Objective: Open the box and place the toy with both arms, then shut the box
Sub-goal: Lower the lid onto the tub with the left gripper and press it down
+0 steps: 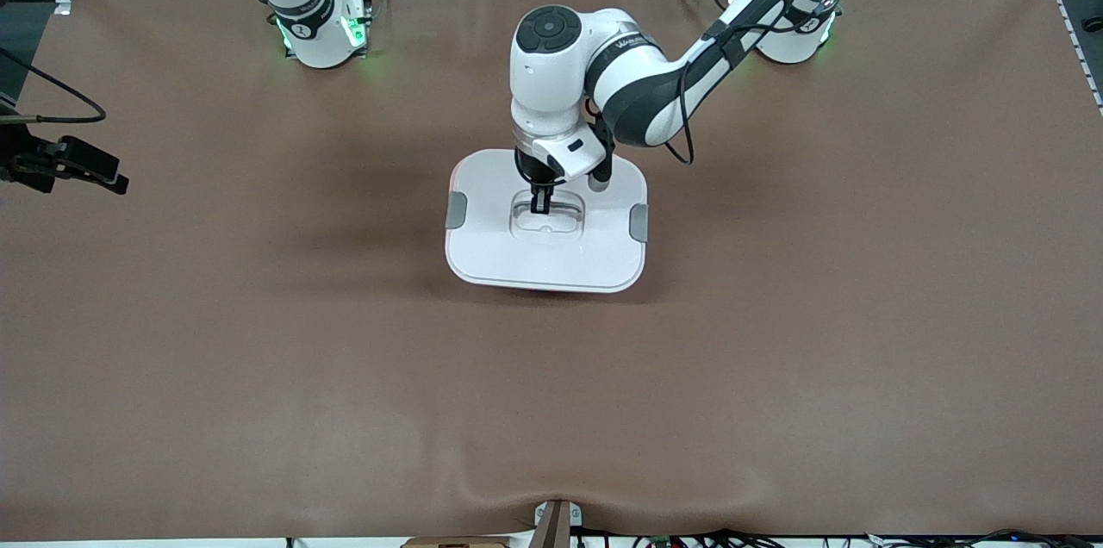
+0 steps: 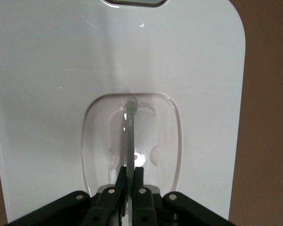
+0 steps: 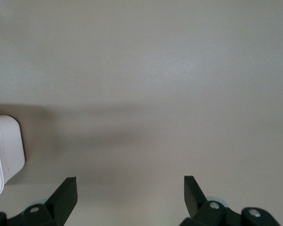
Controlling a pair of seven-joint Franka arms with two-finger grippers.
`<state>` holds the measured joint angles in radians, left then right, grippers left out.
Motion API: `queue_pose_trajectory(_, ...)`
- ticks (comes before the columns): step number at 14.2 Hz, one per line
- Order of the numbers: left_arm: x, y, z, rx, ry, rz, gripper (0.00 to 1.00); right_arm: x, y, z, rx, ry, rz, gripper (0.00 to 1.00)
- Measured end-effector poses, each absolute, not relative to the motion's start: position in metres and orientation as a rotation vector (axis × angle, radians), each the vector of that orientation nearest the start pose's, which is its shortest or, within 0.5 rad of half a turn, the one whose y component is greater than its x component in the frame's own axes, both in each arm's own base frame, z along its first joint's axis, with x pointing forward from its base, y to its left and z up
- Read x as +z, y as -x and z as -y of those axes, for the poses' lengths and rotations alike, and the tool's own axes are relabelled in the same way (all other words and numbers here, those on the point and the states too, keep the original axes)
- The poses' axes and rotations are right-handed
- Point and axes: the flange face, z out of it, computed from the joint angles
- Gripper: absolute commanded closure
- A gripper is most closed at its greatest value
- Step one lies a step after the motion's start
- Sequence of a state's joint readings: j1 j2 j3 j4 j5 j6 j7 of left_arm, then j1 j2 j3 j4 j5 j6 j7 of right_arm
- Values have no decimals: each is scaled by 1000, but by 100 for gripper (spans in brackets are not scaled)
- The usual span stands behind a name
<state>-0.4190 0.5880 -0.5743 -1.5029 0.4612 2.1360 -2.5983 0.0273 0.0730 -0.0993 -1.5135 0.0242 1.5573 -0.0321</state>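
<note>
The box's white lid (image 1: 517, 259) with two grey side clips (image 1: 456, 210) is held up above the middle of the table, over the open tub. Only a thin pink sliver (image 1: 551, 293) shows at its edge. My left gripper (image 1: 540, 205) reaches down into the lid's recess and is shut on the clear handle (image 2: 130, 127); its jaws (image 2: 130, 172) pinch the thin bar from both sides. My right gripper (image 1: 108, 173) waits, open and empty (image 3: 130, 181), over the right arm's end of the table. A corner of the box (image 3: 7, 146) shows in the right wrist view. The toy is out of view.
The brown table mat (image 1: 775, 358) spreads bare around the box. The arm bases stand along the edge farthest from the front camera. A small fixture (image 1: 556, 522) sits at the nearest table edge.
</note>
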Motion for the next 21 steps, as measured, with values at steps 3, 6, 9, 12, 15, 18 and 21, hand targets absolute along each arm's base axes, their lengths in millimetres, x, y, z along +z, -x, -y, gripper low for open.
queue_pose_trajectory(3,378,-459,544,-115,2444,2227,100,609,-574,34,45,3122,-58,0)
queue_pose_trajectory(6,374,-452,551,-108,2456,2205,100,609,-573,34,57,3122,-58,0)
queue_pose_trajectory(9,367,-442,559,-101,2469,2177,100,608,-573,36,62,3121,-63,0)
queue_pose_trajectory(12,366,-442,559,-103,2468,2176,100,608,-573,36,62,3121,-65,0)
queue_pose_trajectory(15,366,-449,555,-136,2470,2180,100,608,-572,38,78,3120,-69,0)
queue_pose_trajectory(18,366,-456,549,-152,2459,2191,100,608,-571,38,77,3120,-70,0)
queue_pose_trajectory(21,365,-453,551,-151,2458,2192,100,612,-572,37,66,3121,-67,0)
